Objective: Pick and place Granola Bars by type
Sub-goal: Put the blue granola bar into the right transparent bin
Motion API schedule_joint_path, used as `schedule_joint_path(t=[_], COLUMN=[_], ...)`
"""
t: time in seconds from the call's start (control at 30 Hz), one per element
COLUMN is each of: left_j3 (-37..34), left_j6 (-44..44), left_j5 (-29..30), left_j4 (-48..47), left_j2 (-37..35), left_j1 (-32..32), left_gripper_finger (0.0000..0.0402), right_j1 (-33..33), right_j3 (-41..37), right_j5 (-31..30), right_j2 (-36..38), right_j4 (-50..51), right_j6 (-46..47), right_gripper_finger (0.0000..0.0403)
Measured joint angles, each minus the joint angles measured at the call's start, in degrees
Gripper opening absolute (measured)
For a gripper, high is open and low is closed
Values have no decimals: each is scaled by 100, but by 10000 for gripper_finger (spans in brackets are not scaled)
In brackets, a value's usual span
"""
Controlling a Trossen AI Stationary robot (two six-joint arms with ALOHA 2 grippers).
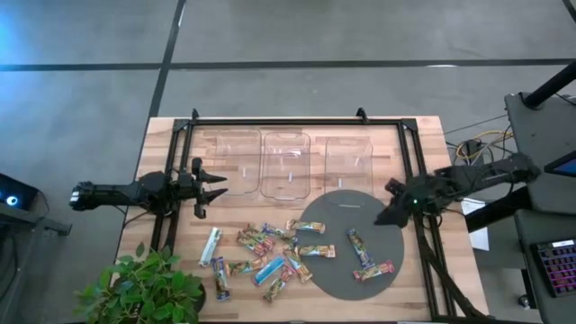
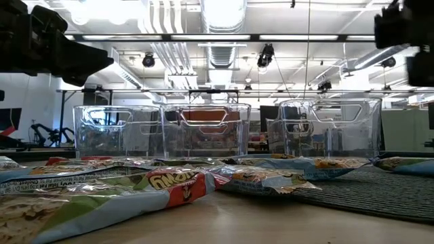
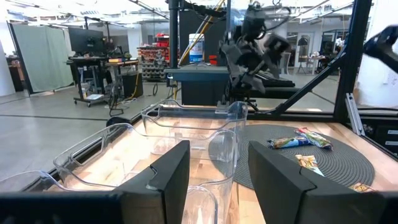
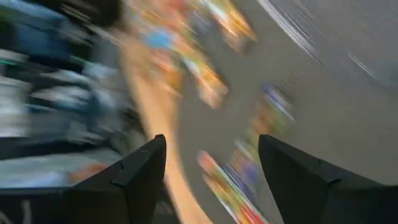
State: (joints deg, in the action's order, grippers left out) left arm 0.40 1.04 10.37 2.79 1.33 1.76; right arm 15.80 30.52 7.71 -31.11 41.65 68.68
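Note:
Several granola bars (image 1: pixel 270 254) lie flat and scattered on the near part of the wooden table. A white one (image 1: pixel 210 245) lies at their left, and a few (image 1: pixel 358 245) rest on a round grey mat (image 1: pixel 360 211). In the low view, bars (image 2: pixel 169 184) fill the foreground. My left gripper (image 1: pixel 219 185) (image 3: pixel 219 162) is open and hovers left of the clear bins, pointing toward the table's right. My right gripper (image 1: pixel 385 203) (image 4: pixel 211 149) is open and hangs above the mat's right part, with bars (image 4: pixel 224 180) blurred below it.
Three clear plastic bins (image 1: pixel 286 165) (image 2: pixel 203 129) stand in a row on the far half of the table. A black frame (image 1: pixel 410 153) runs round the table. A potted plant (image 1: pixel 144 288) stands at the near left corner. Bare wood shows left of the bars.

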Motion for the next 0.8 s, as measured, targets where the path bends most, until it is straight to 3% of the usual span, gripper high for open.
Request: schedule_joint_path(t=[0.13,0.47,0.8], left_j3=[-2,0,0], left_j6=[0,0,0], left_j5=[0,0,0], left_j4=[0,0,0], left_j2=[2,2,0], left_j1=[0,-1,0], left_gripper_finger=[147,147,147], right_j1=[491,1410,1667], right_j3=[521,800,1176], right_j5=[-10,-512,-706], right_j2=[-797,-3082,-4914], right_j4=[909,356,-173], right_j6=[610,1854,1746], right_gripper_finger=[244,249,332])
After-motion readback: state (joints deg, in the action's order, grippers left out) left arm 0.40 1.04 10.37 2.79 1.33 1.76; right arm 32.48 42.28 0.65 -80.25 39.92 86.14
